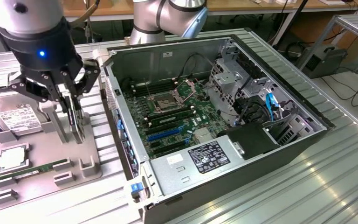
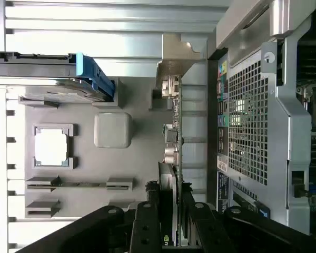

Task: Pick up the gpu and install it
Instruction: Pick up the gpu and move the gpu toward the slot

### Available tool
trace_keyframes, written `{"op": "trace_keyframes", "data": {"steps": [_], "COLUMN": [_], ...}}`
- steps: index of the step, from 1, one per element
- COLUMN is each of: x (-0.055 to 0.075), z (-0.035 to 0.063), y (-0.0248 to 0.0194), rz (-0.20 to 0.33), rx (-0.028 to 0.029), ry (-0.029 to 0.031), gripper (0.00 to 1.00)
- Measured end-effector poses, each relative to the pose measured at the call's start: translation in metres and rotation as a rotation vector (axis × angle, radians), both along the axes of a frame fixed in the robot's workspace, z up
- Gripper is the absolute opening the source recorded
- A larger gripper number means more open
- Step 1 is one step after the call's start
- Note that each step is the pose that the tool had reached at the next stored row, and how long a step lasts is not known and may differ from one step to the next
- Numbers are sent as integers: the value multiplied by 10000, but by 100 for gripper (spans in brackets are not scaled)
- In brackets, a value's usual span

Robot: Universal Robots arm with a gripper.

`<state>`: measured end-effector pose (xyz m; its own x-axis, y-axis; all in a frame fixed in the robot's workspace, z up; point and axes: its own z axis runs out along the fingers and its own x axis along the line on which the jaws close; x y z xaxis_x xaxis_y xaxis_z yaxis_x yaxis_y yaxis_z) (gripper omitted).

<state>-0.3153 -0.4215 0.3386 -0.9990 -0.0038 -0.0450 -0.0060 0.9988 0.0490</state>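
Right in front of me is the gray tray (image 1: 42,186), with a RAM stick (image 1: 33,170) and a CPU chip (image 1: 14,158) lying in their spots. A bit further back, the gpu (image 1: 76,128) hangs in the gripper, out of its holder, above that tray. So the job is under way: the card is lifted but not yet in the computer.

The gripper (image 1: 71,106) hangs right over the card. Its fingers (image 2: 147,221) are pulled in narrow, one on each side of the card, and they are pinching it.

Behind that lies the hard drive (image 1: 17,119). Off toward the exterior view's right sits the open computer case (image 1: 278,154), and the blue slots (image 1: 163,133) on its motherboard (image 1: 179,116) have no card in them.
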Motion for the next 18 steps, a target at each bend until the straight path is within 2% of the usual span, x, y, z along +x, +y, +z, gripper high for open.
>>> {"op": "trace_keyframes", "data": {"steps": [1, 4, 10, 14, 18], "x": [27, 101, 362, 543, 730], "z": [143, 334, 617, 799, 965], "y": [-15, -33, -98, -145, -166], "rz": [0, 0, 0, 0, 0], "rx": [1, 1, 18, 29, 48], "ry": [0, 0, 35, 84, 154], "gripper": [26, 26, 26, 26, 26]}}
